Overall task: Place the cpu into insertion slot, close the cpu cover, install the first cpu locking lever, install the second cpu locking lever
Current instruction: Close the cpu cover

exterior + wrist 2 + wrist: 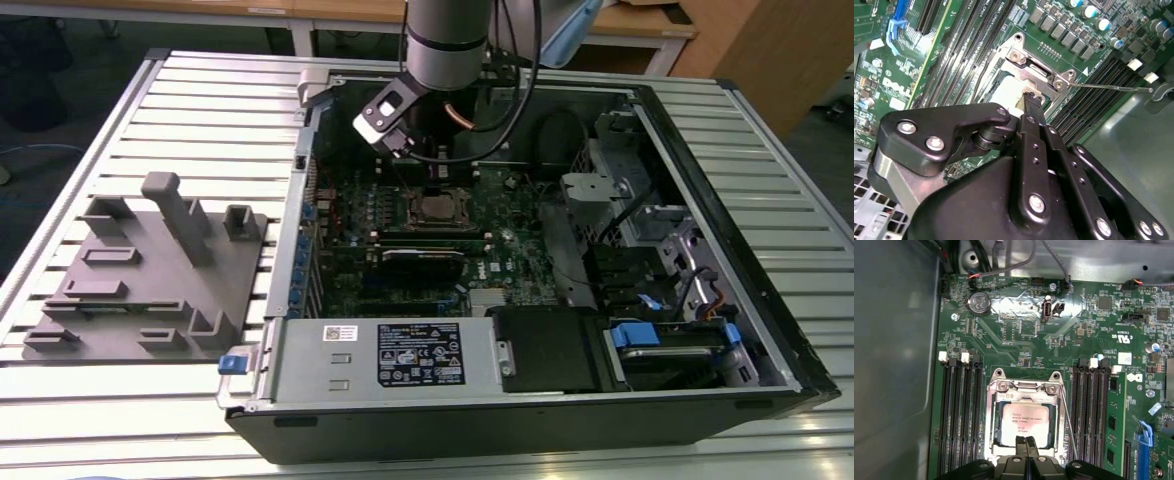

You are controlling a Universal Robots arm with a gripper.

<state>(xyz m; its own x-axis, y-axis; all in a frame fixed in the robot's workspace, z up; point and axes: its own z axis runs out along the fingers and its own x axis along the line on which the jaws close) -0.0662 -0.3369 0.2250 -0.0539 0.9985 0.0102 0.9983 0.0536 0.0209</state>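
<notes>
The cpu (1025, 420) lies flat in the insertion slot (990, 452) on the green board, its pale silver top showing through the cut-out of the cpu cover (1024, 388). The cover is down over the chip. My gripper (1026, 441) is shut with nothing in it, its tips over the cover's edge and the chip's rim. A thin wire locking lever (1070, 427) angles away from one side of the socket. In the second wrist view the gripper (1032, 98) hangs just over the cpu (1004, 91), and the lever (1114, 88) sticks out from the cover (1036, 67). In the exterior view the socket (434, 210) sits mid-board.
Black memory slots (959, 415) flank the socket on both sides. The open computer case (747, 230) lies on a slatted table, with a labelled power supply (387, 355) at its front. A grey fixture block (147, 270) stands on the exterior view's left.
</notes>
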